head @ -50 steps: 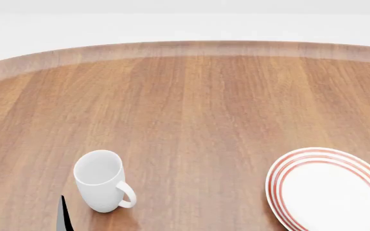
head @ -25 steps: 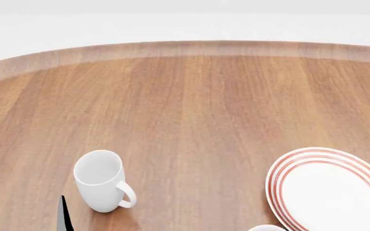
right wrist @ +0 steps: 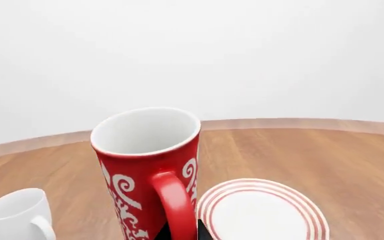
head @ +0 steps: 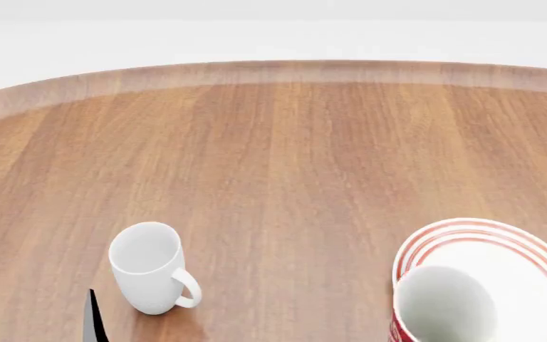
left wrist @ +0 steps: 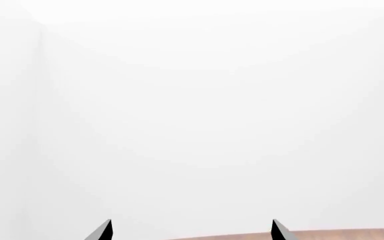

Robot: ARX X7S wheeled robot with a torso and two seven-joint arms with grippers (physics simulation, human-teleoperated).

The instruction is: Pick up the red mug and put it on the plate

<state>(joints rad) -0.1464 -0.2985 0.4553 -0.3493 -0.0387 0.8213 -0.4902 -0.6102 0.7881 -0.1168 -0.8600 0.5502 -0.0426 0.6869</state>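
Note:
The red mug (right wrist: pixel 145 165), with white swirls and a white inside, stands upright in the right wrist view. My right gripper (right wrist: pixel 182 234) is shut on its red handle, with a black fingertip on each side of it. In the head view the red mug (head: pixel 441 306) shows at the bottom right, overlapping the near-left part of the plate (head: pixel 540 263); the right gripper itself is hidden there. The red-ringed plate (right wrist: pixel 265 215) lies just beyond the mug. My left gripper (head: pixel 36 317) is open and empty at the bottom left.
A plain white mug (head: pixel 145 267) stands upright near my left gripper, handle toward the near right. The round wooden table (head: pixel 273 157) has a raised rim at the far edge. The left wrist view shows its two fingertips (left wrist: pixel 105 231), a strip of wood and a white wall.
The red mug has come up into the head view from the bottom edge and now covers part of the plate. The left gripper and white mug have not moved.

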